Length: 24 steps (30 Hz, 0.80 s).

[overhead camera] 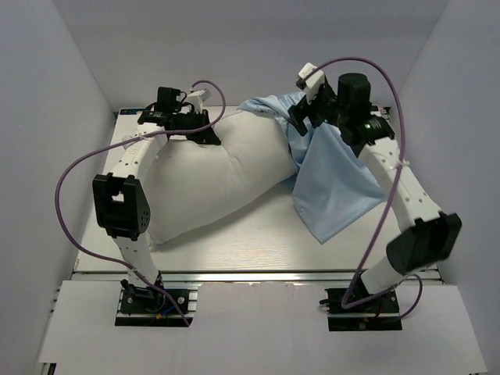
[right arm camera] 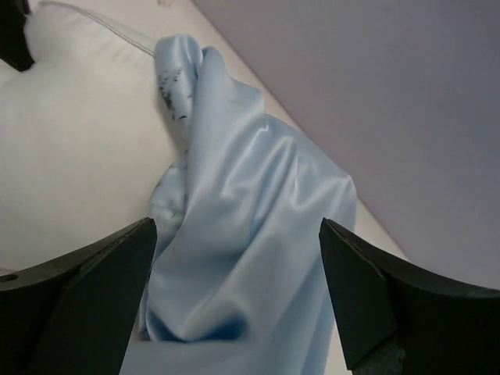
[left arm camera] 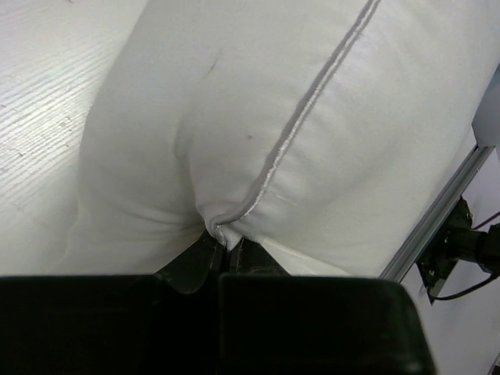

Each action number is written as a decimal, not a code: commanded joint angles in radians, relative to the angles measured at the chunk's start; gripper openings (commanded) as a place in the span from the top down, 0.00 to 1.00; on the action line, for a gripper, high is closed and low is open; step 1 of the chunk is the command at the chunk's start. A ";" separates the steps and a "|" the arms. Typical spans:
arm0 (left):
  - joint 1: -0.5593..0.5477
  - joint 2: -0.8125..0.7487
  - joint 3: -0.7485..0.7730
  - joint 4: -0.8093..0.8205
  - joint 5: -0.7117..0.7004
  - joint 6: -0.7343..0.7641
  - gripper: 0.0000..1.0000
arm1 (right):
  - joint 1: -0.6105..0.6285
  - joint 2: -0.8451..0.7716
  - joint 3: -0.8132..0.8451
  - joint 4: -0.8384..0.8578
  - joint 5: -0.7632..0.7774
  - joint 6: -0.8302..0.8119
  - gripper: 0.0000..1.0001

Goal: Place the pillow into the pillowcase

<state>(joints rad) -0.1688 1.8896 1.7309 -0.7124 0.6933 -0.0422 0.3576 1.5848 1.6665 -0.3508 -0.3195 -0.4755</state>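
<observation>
A white pillow (overhead camera: 207,183) lies slantwise across the bench (overhead camera: 258,251), one corner near the left arm's base and the other end reaching toward the far right. The light blue pillowcase (overhead camera: 337,186) is bunched over that far right end. Its loose cloth falls away in a wrinkled sheet onto the bench on the right, while most of the pillow is bare.

At the pillow's far edge, the left end effector (overhead camera: 203,134) is pressed together on the fabric. The left wrist view shows its fingers pinching the piped seam (left arm camera: 305,109) where it puckers into a small fold, the cushion bulging to either side of the grip.

The right end effector (overhead camera: 306,119) hangs over the gathered top of the pillowcase with its fingers (right arm camera: 101,289) spread wide. In the right wrist view the blue cloth rises in folds between the two dark fingers, held by neither. Whether it brushes the finger on the pillow's side cannot be told. A few dark flecks mark the cloth near its crumpled top, which rests against the pillow.

Pale walls (overhead camera: 62,101) close in the bench on three sides.
</observation>
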 commanded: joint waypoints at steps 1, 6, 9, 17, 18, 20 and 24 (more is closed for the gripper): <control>-0.012 0.055 -0.016 -0.035 -0.058 0.015 1.00 | -0.006 -0.158 -0.109 0.156 -0.042 -0.041 0.11; -0.003 0.054 -0.039 -0.019 -0.040 0.021 1.00 | -0.038 -0.273 -0.276 0.128 -0.023 -0.054 0.11; -0.001 0.048 -0.051 -0.013 -0.026 0.024 1.00 | -0.063 -0.295 -0.353 0.020 -0.041 -0.034 0.10; -0.001 0.023 -0.096 -0.001 -0.009 0.034 1.00 | -0.059 -0.398 -0.743 0.093 0.026 0.195 0.11; -0.001 0.022 -0.100 -0.002 -0.009 0.038 1.00 | -0.059 -0.399 -0.764 0.095 0.071 0.218 0.11; 0.000 0.009 -0.113 -0.001 -0.009 0.039 1.00 | -0.057 -0.385 -0.792 0.060 0.108 0.294 0.11; 0.000 -0.009 -0.131 0.007 -0.005 0.038 1.00 | -0.057 -0.404 -0.850 0.055 0.106 0.403 0.11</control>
<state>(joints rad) -0.1467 1.8862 1.6577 -0.6014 0.6952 -0.0280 0.2970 1.2285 0.8417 -0.3367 -0.2359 -0.2001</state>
